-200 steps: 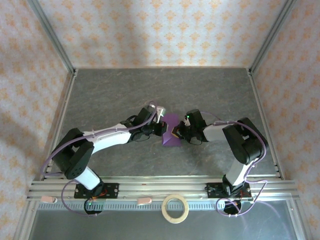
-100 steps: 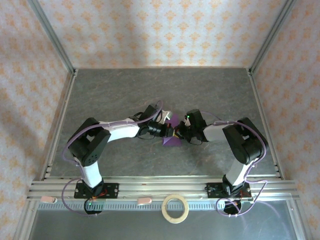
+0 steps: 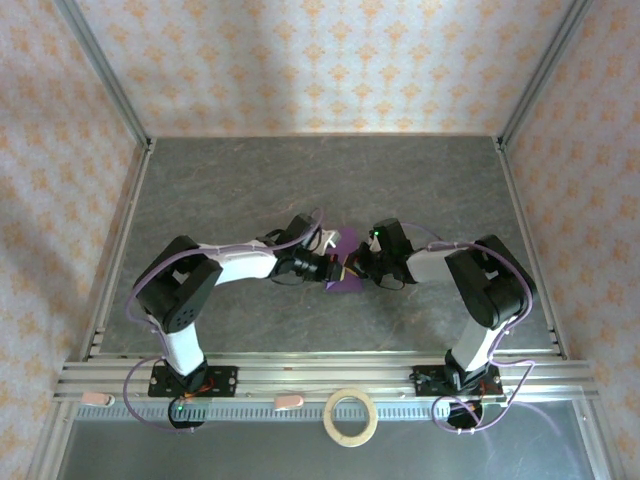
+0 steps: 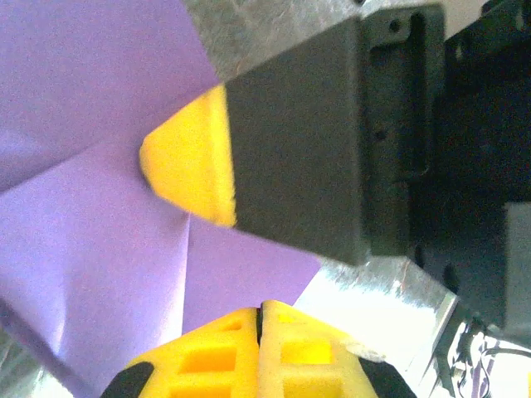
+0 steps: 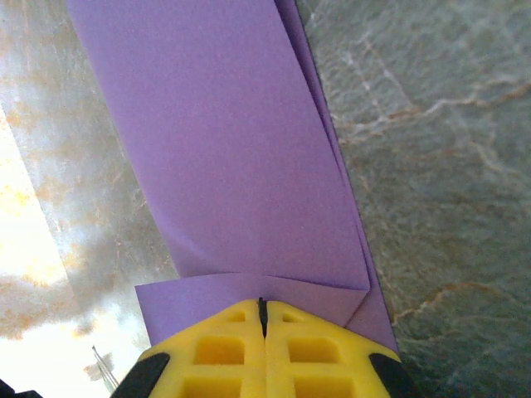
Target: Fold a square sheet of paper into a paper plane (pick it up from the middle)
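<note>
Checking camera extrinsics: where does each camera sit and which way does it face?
Top: above and behind the bases, looking down at the table; both arms show, meeting over the purple paper.
Left wrist: on the left arm, facing the paper past its shut left gripper; the right gripper's tip intrudes.
Right wrist: facing down at the folded paper past its own shut fingertips.
Shared: all see the paper.

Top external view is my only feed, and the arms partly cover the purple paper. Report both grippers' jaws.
Observer: In the left wrist view the left gripper has its jaws closed together, tips over the purple paper.
Operator: Now the right one.
Observer: The right gripper is shut too; a straight fold line crosses the paper just ahead of its tips.
Operator: Describe the creases.
Observer: The left wrist view shows creases meeting beside the right gripper's yellow fingertip.
</note>
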